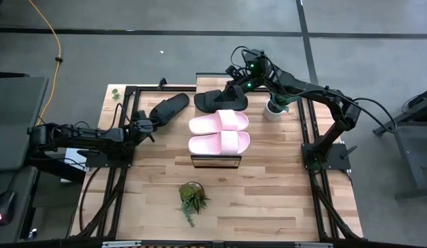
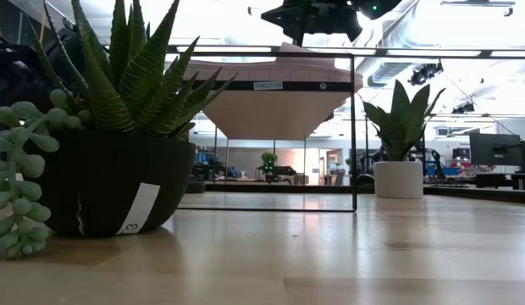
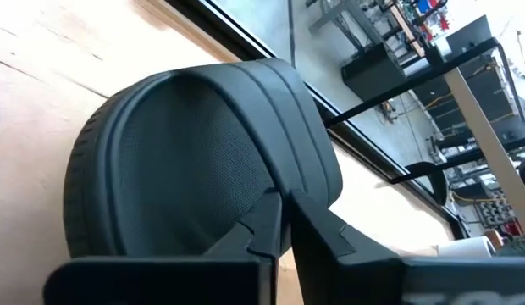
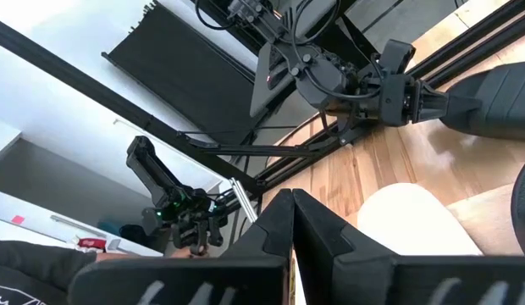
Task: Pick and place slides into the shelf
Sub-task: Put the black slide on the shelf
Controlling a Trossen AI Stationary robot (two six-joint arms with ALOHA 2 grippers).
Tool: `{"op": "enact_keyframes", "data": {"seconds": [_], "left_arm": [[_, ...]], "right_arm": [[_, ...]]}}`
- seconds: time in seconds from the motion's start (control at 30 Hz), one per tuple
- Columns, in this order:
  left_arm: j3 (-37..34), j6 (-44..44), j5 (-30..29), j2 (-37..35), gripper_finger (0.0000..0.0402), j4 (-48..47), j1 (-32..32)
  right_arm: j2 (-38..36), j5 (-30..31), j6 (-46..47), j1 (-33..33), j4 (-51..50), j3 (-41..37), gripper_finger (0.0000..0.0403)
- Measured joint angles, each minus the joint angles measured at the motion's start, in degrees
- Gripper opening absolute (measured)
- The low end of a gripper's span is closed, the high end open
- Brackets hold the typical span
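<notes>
Two pale pink slides [image 1: 220, 122] [image 1: 219, 142] lie side by side on the shelf [image 1: 215, 162]. At the shelf's far end lies a black slide [image 1: 217, 102]. My right gripper [image 1: 235, 85] hangs shut above it, holding nothing. A second black slide [image 1: 169, 108] lies on the table left of the shelf. My left gripper [image 1: 149, 125] is shut at the end of this slide that faces the table's left edge; the right wrist view shows the left gripper [image 4: 439, 103] at that slide [image 4: 500, 100]. My left gripper points at the rounded end of the black slide [image 3: 237, 199] with its two fingers, which stand almost together. The fingers come from the table's left side, slanting a little downward, along the slide's length. The slide lies on the table.
A dark pot with succulents [image 1: 193, 197] stands near the table's front edge and fills the left of the low view [image 2: 110, 169]. A white pot with a plant [image 1: 274, 108] stands right of the shelf. A small plant [image 1: 115, 91] sits at the far left corner.
</notes>
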Motion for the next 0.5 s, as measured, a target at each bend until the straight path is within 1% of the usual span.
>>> {"op": "enact_keyframes", "data": {"seconds": [0.07,0.2,0.37,0.5], "left_arm": [[0.00,0.02,-0.11,0.00,0.0018,0.31,0.02],[0.02,0.41,-0.79,0.00,0.0004,1.38,0.01],[0.02,0.44,-1.12,0.00,0.0005,1.64,0.00],[0.02,2.86,-1.09,-0.02,0.0004,5.71,0.00]], "right_arm": [[0.00,0.00,-0.04,0.00,0.02,0.00,0.0001],[0.00,0.00,-0.04,0.00,0.02,0.00,0.0001],[0.00,0.00,0.00,0.00,0.02,0.00,0.0001],[0.00,0.00,0.04,0.00,0.02,0.00,0.0001]]}}
